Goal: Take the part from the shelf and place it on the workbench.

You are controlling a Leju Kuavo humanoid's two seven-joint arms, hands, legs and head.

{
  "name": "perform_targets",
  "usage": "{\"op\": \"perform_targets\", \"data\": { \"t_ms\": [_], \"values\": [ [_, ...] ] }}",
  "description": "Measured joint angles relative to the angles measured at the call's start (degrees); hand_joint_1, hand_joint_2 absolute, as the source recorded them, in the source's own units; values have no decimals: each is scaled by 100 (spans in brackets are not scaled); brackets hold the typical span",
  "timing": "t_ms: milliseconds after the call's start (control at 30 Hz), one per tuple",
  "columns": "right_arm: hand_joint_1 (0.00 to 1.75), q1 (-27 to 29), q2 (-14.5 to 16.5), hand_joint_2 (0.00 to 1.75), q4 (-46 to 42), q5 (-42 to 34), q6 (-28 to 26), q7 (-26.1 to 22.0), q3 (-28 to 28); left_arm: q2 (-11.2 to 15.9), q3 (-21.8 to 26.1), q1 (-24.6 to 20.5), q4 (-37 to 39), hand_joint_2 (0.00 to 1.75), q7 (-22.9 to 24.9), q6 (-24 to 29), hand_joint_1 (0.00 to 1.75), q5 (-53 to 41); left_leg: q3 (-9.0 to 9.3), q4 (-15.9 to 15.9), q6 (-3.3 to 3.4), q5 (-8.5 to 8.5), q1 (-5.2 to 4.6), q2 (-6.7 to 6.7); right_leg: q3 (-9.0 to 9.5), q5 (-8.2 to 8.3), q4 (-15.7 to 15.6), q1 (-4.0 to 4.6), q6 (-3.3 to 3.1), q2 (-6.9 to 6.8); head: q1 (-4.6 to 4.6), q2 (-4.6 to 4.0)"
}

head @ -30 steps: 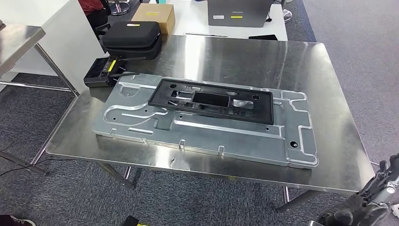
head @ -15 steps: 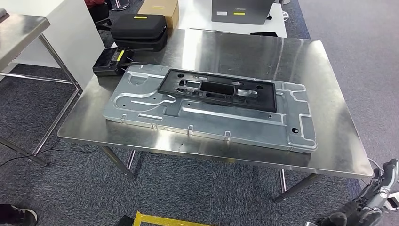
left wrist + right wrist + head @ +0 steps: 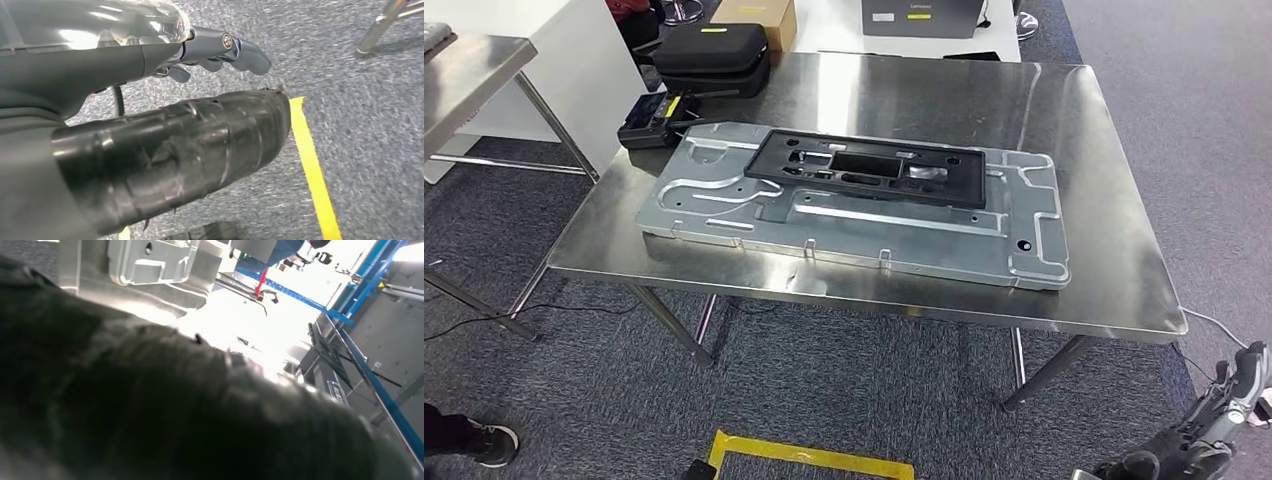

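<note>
Head cam sits high, looking forward and down over the steel workbench (image 3: 1064, 290) from a little way back, carpet (image 3: 824, 390) in front. Left wrist cam points down at that same grey carpet, close behind the left hand (image 3: 220, 50), and catches the yellow floor tape (image 3: 312, 165) too. Right wrist cam is tilted upward, mostly blurred, facing blue racking (image 3: 370, 385).

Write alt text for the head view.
A black plastic frame lies on a large stamped metal panel on a steel workbench. A black case sits at the far left corner, and the robot's right hand hangs low beside the bench.
</note>
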Motion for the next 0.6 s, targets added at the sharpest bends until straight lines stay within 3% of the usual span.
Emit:
{"op": "perform_targets", "data": {
  "t_ms": [67,100,133,233,300,367,400,433,467,500,533,600],
  "values": [
    [0,-2,1,0,8,0,-1,0,0,2,3,-12,0,0,-5,3,0,5,564,-820,85,192,-27,-4,-58,56,30,15,30,1,1,0],
    [0,-4,2,0,10,1,-1,0,0,4,4,-18,0,0,-10,5,0,8,760,-1142,120,219,-44,-5,-74,90,34,18,58,-3,1,0],
    [0,-6,2,0,13,1,-1,0,0,7,5,-22,0,0,-14,7,0,9,851,-1330,145,205,-63,-6,-87,125,32,14,89,-8,2,0],
    [0,-6,3,0,25,3,-1,0,0,5,13,-12,0,0,-17,10,0,12,818,-1461,213,300,-61,6,-110,178,24,6,195,-10,4,0],
    [0,-5,4,0,33,3,-1,1,0,1,25,-15,0,0,-17,11,0,12,746,-1517,298,414,-26,30,-214,-105,279,4,250,5,6,-1],
    [0,-4,4,0,47,3,-1,3,-4,0,39,-19,0,0,-17,13,0,12,628,-1510,349,496,-27,47,-417,-616,926,-20,296,12,7,-2],
    [0,-4,4,0,56,3,-2,4,-7,0,45,-16,0,0,-17,13,0,12,573,-1493,351,532,-29,52,-499,-784,1257,-33,319,13,6,-2],
    [0,-3,4,0,66,3,-2,5,-9,0,52,-13,0,0,-17,13,0,12,511,-1468,344,566,-29,55,-515,-828,1462,-47,340,12,6,-1],
    [0,-3,4,0,74,5,-2,8,-10,-1,58,-11,0,0,-17,13,0,12,450,-1433,334,593,-26,56,-440,-752,1472,-62,356,12,5,-1],
    [0,-3,4,0,83,8,-1,13,-11,-4,63,-11,0,0,-17,13,0,12,391,-1389,322,612,-20,55,-255,-599,1261,-79,367,10,5,0],
    [0,-5,4,0,90,18,-1,24,-11,-8,69,-12,0,0,-17,13,0,13,330,-1333,307,622,-15,54,7,-457,880,-95,373,9,6,0],
    [0,-9,7,0,107,96,-1,53,-13,-13,82,-15,0,0,-25,16,0,15,229,-1228,256,637,-23,48,427,-358,200,-85,351,13,5,0]
  ]
}}
